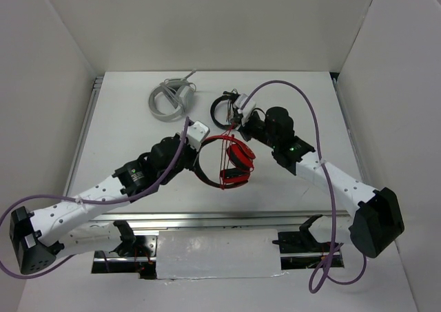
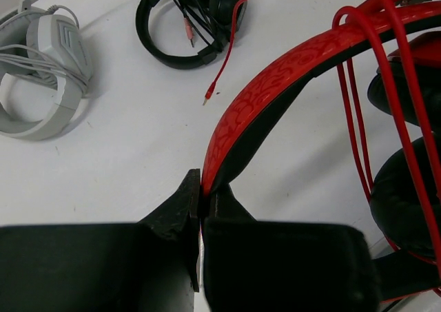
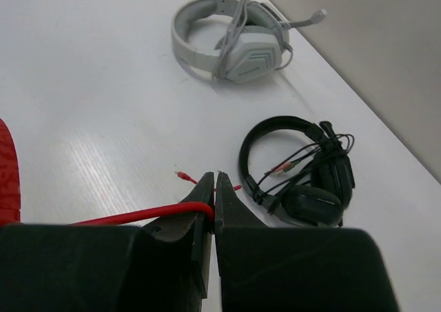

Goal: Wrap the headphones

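Both pairs shut: L fingers point(image 2: 172, 217) clamp the headphones point(image 1: 234, 162) by the band mid-table point(image 1: 124, 133), while R fingers point(image 3: 231, 209), just far-right of the band, pinch the cable point(image 3: 138, 215) nr its plug, so R arm looks best placed to wind.

white table point(image 3: 103, 85), grey-white headphones point(image 3: 248, 54), black headphones point(image 3: 310, 205)

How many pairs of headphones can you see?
3. Red headphones mid-table, pinched by the left fingers; black headphones just behind them; grey-white headphones at the back left.
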You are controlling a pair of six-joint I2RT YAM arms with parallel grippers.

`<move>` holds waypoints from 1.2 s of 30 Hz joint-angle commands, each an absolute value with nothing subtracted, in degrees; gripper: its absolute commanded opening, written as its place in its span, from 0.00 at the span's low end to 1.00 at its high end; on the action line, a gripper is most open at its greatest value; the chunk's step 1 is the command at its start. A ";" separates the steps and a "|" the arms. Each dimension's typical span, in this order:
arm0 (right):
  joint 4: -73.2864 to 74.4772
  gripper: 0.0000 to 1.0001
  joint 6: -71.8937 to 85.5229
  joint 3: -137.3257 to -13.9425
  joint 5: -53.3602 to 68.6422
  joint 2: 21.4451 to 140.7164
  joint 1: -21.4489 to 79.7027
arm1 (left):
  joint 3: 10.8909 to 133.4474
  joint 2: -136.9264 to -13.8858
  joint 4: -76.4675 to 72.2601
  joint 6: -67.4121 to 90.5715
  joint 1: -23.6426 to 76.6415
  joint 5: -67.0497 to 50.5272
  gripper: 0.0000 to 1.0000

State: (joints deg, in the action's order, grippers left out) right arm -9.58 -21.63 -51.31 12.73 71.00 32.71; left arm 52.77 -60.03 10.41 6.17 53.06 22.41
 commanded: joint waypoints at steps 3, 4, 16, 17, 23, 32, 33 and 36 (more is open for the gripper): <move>-13.27 0.10 -17.32 -51.15 17.92 71.28 29.79 | 55.45 -55.37 8.35 5.36 54.58 17.76 0.00; -13.53 0.13 -16.62 -51.07 18.45 71.54 29.79 | 57.46 -55.46 8.44 5.88 54.58 17.93 0.00; -26.71 0.41 -8.00 -48.16 34.97 74.97 29.79 | 72.94 -59.67 14.76 5.45 53.26 14.94 0.00; -27.50 0.41 -7.39 -48.25 35.76 75.23 29.79 | 73.47 -59.94 15.11 5.80 53.26 15.38 0.00; -34.70 0.41 -2.56 -45.19 37.35 77.07 30.85 | 77.25 -60.38 16.43 7.21 53.00 16.88 0.00; -56.15 0.42 11.68 -39.73 33.04 86.38 34.45 | 80.68 -61.08 16.43 7.30 52.65 17.14 0.00; -58.60 0.42 13.26 -39.38 32.96 86.83 34.63 | 81.03 -61.08 16.26 7.56 52.65 17.92 0.00; -63.52 0.41 15.37 -37.36 31.74 87.71 35.59 | 81.13 -60.82 16.26 8.52 52.47 20.29 0.00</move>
State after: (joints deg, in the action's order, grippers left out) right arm -51.53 10.98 -38.70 33.15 87.83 34.52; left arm 77.93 -61.78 21.71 5.08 52.93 17.76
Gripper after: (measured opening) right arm 0.411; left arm 0.094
